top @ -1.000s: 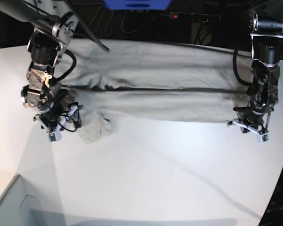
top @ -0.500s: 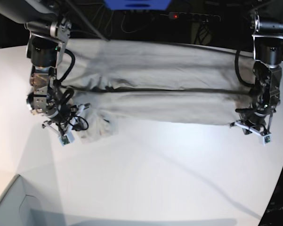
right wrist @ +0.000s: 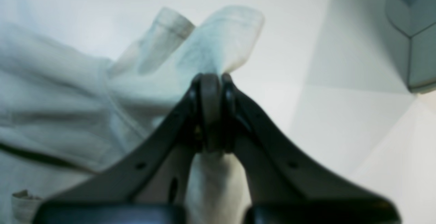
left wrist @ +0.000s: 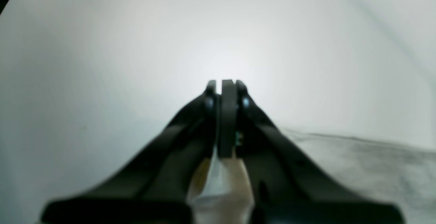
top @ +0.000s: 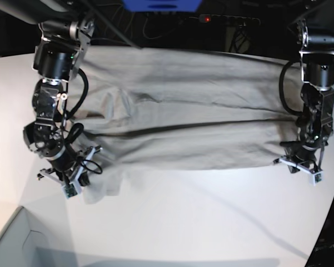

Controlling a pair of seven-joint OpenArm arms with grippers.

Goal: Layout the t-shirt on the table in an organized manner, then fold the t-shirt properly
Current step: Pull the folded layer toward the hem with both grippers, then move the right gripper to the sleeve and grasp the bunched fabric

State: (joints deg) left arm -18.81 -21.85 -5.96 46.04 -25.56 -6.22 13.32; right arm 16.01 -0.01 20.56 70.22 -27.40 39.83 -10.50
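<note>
Both hands were clamped on the t-shirt, the right hand on a sleeve end, the left hand seemingly on the hem, stretching it flat across the counter for folding.

You have the t-shirt spread on the table between the right gripper and left gripper.

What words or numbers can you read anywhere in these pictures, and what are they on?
None can be read.
The t-shirt: no print or label shows.
The table: plain white, no marks.
The grey box corner: blank.
The blue thing at the top edge of the base view: no writing shows on it.
</note>
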